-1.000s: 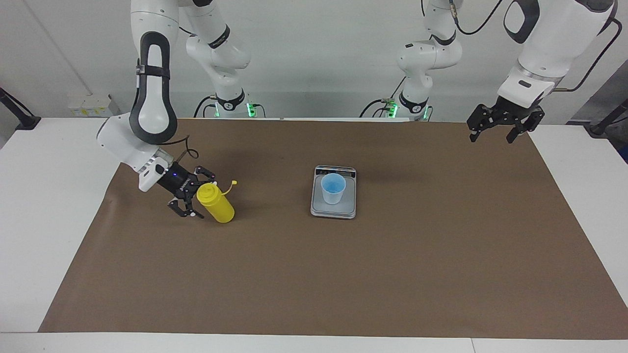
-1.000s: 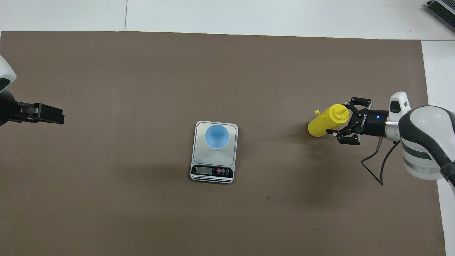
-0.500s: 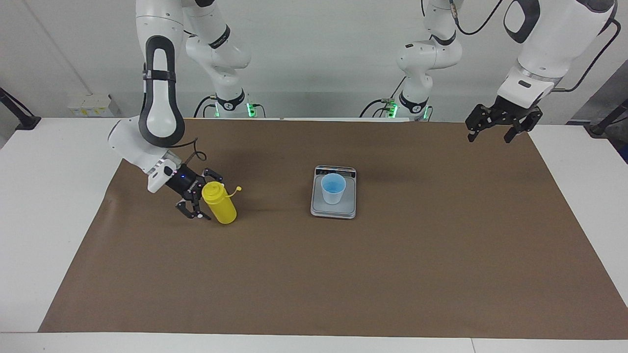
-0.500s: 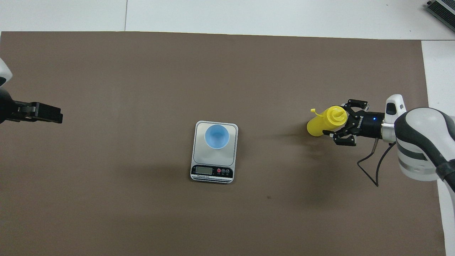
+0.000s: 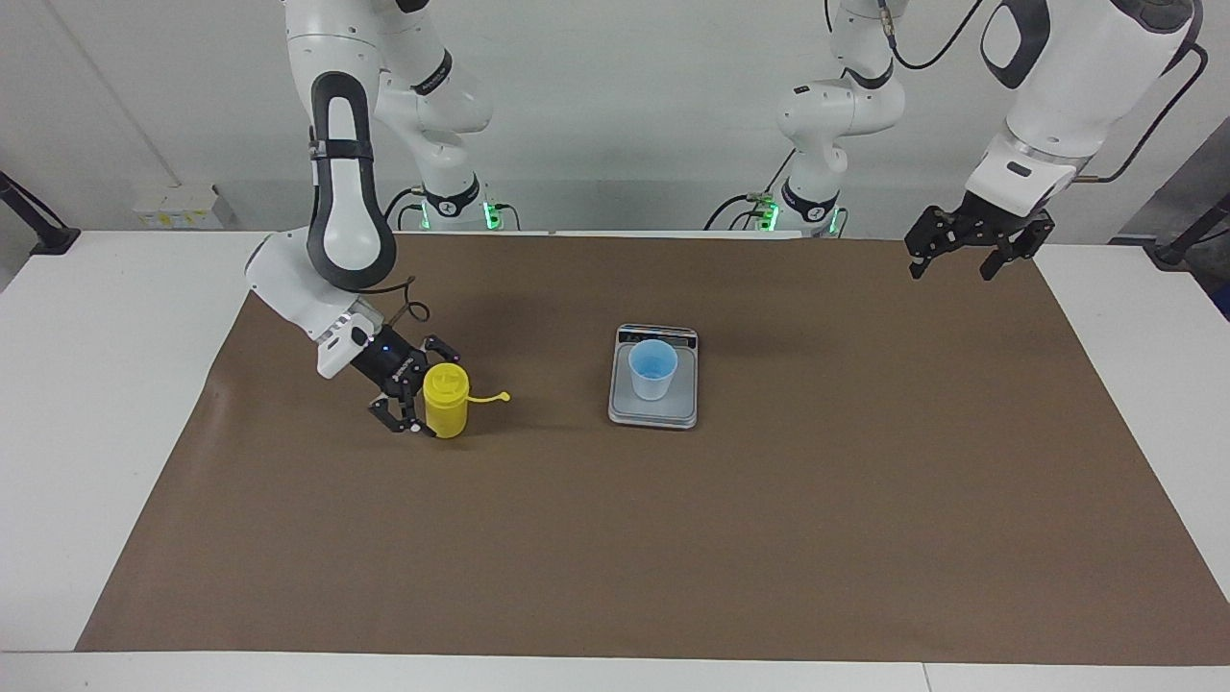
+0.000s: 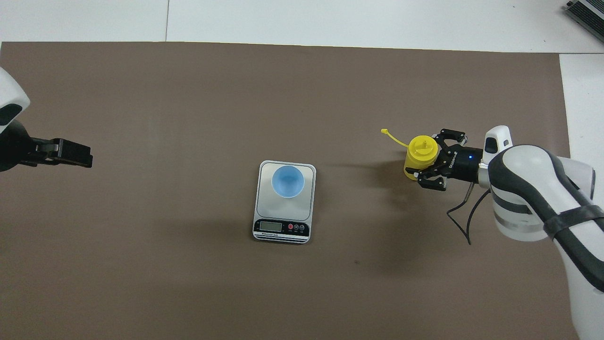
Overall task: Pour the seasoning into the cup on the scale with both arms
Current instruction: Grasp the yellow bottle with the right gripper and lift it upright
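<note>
The seasoning, a yellow squeeze bottle (image 5: 445,406) (image 6: 413,165), stands upright on the brown mat toward the right arm's end, its cap strap (image 5: 490,396) sticking out toward the scale. My right gripper (image 5: 428,389) (image 6: 428,157) reaches in low from the side, open, with one finger on each side of the bottle's upper part. The pale-blue cup (image 5: 652,370) (image 6: 288,182) stands on the silver scale (image 5: 653,413) (image 6: 283,215) at mid-table. My left gripper (image 5: 949,272) (image 6: 75,153) hangs open in the air over the mat's edge at the left arm's end.
A brown mat (image 5: 673,538) covers most of the white table (image 5: 96,384). A black cable (image 6: 465,222) loops down from the right wrist close to the mat. The scale's display strip (image 6: 281,227) faces the robots.
The right gripper has moved toward the scale and in around the bottle. The bottle has gone from leaning to upright, and its strap has swung toward the scale. The left gripper shifted only slightly.
</note>
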Available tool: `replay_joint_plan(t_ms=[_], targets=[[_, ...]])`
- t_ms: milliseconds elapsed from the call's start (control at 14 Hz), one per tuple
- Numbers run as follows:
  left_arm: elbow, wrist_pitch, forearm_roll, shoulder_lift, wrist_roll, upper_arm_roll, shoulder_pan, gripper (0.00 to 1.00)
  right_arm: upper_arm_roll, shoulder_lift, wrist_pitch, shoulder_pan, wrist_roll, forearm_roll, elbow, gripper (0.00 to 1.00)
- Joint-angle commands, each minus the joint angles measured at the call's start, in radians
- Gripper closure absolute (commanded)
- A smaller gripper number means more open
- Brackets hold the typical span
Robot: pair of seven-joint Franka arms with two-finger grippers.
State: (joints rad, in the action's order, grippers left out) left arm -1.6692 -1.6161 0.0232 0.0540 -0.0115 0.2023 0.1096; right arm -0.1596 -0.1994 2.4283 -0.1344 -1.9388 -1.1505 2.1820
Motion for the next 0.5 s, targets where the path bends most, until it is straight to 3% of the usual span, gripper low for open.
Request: replay_joint_plan(t_ms=[0,143,214,429], targets=[[-0.017,0.004,0.012,0.018,-0.016,-0.003,-0.001,0.0,-0.001,-0.008,0.047,0.035,-0.04,-0.035,0.008,0.39],[-0.018,0.009,0.012,0.018,-0.018,-0.001,-0.001,0.0,-0.003,-0.009,0.058,0.041,-0.045,-0.035,0.005,0.93],[-0.017,0.005,0.011,0.018,-0.015,-0.003,0.001,0.0,-0.003,-0.006,0.06,0.042,-0.049,-0.026,-0.002,1.0],[-0.008,0.002,0.011,0.015,-0.007,-0.001,0.002,0.0,-0.001,0.006,0.071,0.07,-0.049,-0.011,-0.011,1.0]])
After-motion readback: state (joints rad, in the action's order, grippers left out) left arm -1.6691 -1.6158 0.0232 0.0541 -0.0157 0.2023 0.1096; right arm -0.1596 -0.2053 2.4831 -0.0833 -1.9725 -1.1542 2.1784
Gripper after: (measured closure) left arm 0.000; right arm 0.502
